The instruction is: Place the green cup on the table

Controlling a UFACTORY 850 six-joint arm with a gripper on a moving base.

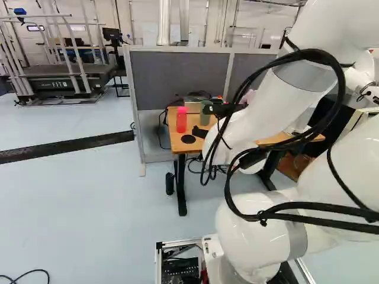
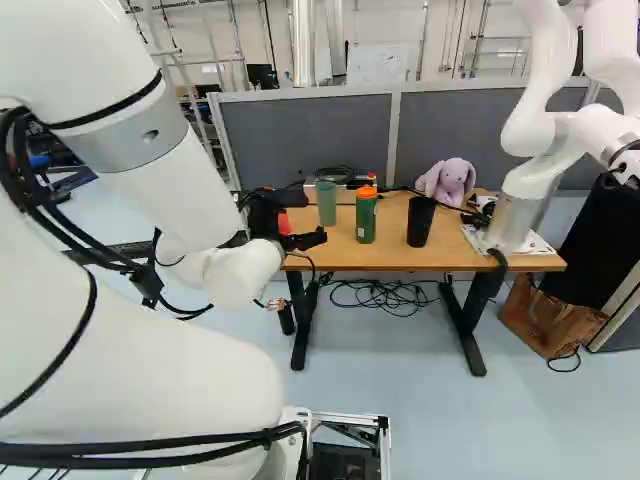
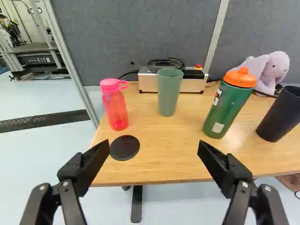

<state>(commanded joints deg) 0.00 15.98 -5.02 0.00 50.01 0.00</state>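
My gripper [image 2: 302, 217] held its fingers wide apart. Green cup [image 2: 327, 204] stood upright on wooden table [image 2: 400, 261], upper middle of right base view.

Glossy white arm, grey bands, black cables.

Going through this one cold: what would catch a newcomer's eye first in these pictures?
Probably the bulky white arm, looped with black cables, right of the middle in the left base view. In the wrist view, colour wins: the bright pink bottle and the green bottle with its orange lid stand on the wooden table, the plainer green cup between them. The purple plush rabbit by the divider is the oddity.
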